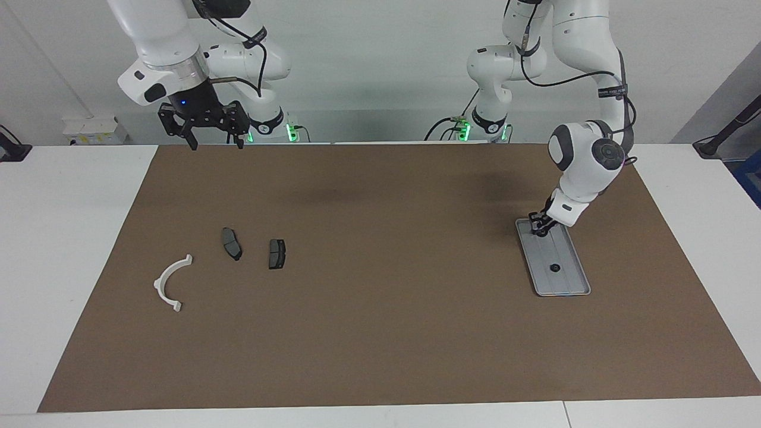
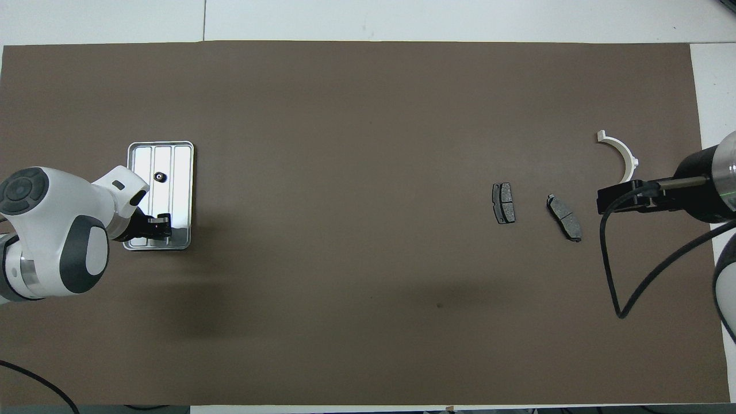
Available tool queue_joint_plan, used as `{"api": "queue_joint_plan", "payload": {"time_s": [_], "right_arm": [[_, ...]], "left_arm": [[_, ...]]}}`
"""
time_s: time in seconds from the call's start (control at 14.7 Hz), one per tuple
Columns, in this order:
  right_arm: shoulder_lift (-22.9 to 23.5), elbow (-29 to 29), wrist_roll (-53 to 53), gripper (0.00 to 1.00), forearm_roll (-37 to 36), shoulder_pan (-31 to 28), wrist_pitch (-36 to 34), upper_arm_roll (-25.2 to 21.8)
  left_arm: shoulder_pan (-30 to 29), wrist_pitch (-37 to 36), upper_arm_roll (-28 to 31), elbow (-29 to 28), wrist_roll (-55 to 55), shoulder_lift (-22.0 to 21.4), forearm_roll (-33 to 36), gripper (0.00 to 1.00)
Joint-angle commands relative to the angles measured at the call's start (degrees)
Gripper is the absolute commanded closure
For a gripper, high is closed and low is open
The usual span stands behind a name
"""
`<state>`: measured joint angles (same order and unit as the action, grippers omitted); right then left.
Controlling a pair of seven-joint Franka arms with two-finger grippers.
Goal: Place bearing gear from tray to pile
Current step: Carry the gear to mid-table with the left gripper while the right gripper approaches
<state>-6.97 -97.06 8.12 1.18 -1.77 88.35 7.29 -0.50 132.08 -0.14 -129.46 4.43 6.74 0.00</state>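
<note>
Black left hand (image 1: 540,226) (image 2: 159,222): down at the end of the tray nearest the robots, fingertips low against the tray floor; whether they are parted or pinched on anything cannot be told.
Left arm: white, bent steeply down over the tray from its base.
Tray (image 1: 568,280) (image 2: 183,172): silver-grey ridged metal with a raised rim, lying flat on the mat at the left arm's end of the table.
Bearing gear (image 1: 554,268) (image 2: 160,176): small, dark and round, lying in the tray, farther from the robots than the left hand and apart from it.
Right hand (image 1: 217,142) (image 2: 624,195): raised over the mat at the right arm's end, fingers spread wide, holding nothing; this arm is moving.
Pile: at the right arm's end, well apart from the tray; two dark grey pads (image 1: 232,244) (image 2: 564,217) beside each other, not touching, and a white curved bracket (image 1: 172,284) (image 2: 624,154) near them.
Mat (image 1: 380,333) (image 2: 345,259): plain brown sheet covering most of the table, faint arm shadows on it.
Table (image 1: 59,267) (image 2: 402,17): white, showing around the mat's edges.
Room: pale wall (image 1: 380,71) at the arm bases, green lights glowing at both bases.
</note>
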Motion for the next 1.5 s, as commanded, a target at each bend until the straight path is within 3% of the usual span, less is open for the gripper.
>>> {"api": "queue_joint_plan", "payload": {"time_s": [0.0, 0.2, 0.41, 0.68, 0.89, 1.02, 1.43], "right_arm": [[-1.9, -4.3, 9.8, 0.01, 0.8, 1.8, 3.7, 1.1], [-1.6, -6.8, 15.9, 0.0, 0.8, 5.0, 7.7, 1.1], [-1.5, -11.0, 19.0, 0.0, 0.8, 6.6, 13.7, 1.1], [-1.4, -13.5, 20.7, 0.0, 0.8, 6.7, 16.1, 1.1], [-1.4, -13.6, 19.9, 0.0, 0.8, 6.7, 16.2, 1.1], [-1.4, -13.7, 19.7, 0.0, 0.8, 6.6, 16.0, 1.1], [-1.5, -13.9, 19.9, 0.0, 0.9, 6.4, 15.9, 1.1]], "left_arm": [[0.3, -2.5, 0.0, 5.3, 0.8, 0.6, -2.1, 0.87], [4.5, -8.0, 0.0, 13.0, 7.0, 0.7, -6.8, 0.87], [15.2, -7.6, 0.2, 16.4, 23.7, 2.4, -6.2, 0.86], [25.3, -7.9, 0.2, 18.8, 36.1, 3.7, -2.6, 0.86], [33.3, -7.5, 0.6, 26.4, 44.6, 15.4, -1.5, 0.86], [33.9, -6.0, 0.5, 29.0, 46.7, 18.0, -1.2, 0.86], [33.6, -1.9, 0.4, 26.5, 48.6, 18.7, -1.4, 0.86]]}}
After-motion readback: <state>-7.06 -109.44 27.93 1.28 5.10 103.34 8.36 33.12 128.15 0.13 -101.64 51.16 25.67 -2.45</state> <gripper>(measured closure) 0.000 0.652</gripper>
